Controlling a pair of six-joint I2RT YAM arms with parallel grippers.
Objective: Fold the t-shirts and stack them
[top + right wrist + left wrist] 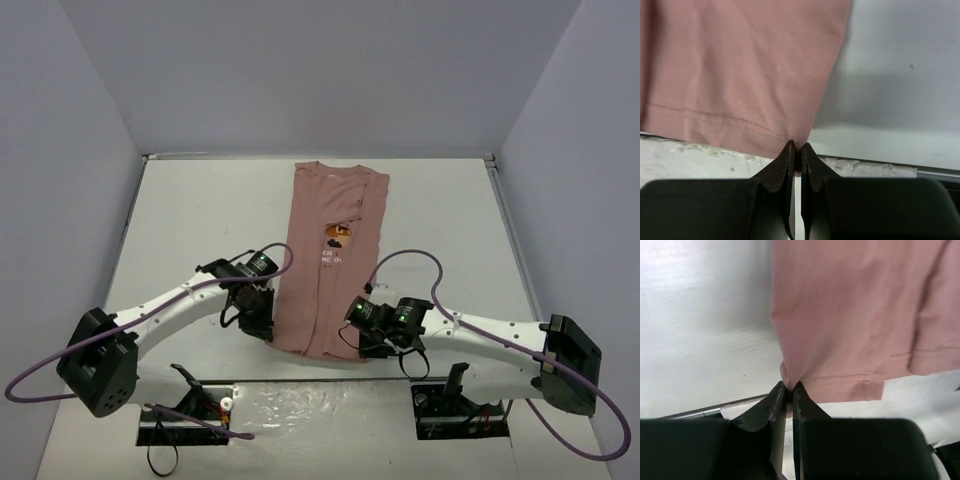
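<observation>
A dusty-pink t-shirt (325, 250) lies folded into a long narrow strip down the middle of the white table, collar end far, hem near. Its pixel-art print (340, 236) shows partly at the fold. My left gripper (262, 335) is shut on the hem's left corner (790, 377). My right gripper (358, 348) is shut on the hem's right corner (795, 135). Both corners bunch between the black fingertips (802, 397) and are lifted slightly off the table. The rest of the t-shirt (740, 65) hangs flat away from the jaws.
The white table (450, 230) is walled by grey panels on three sides. A metal strip runs along the near table edge (890, 167). Purple cables loop from both arms (420, 260). The arm bases and mounts sit at the near edge (190, 410).
</observation>
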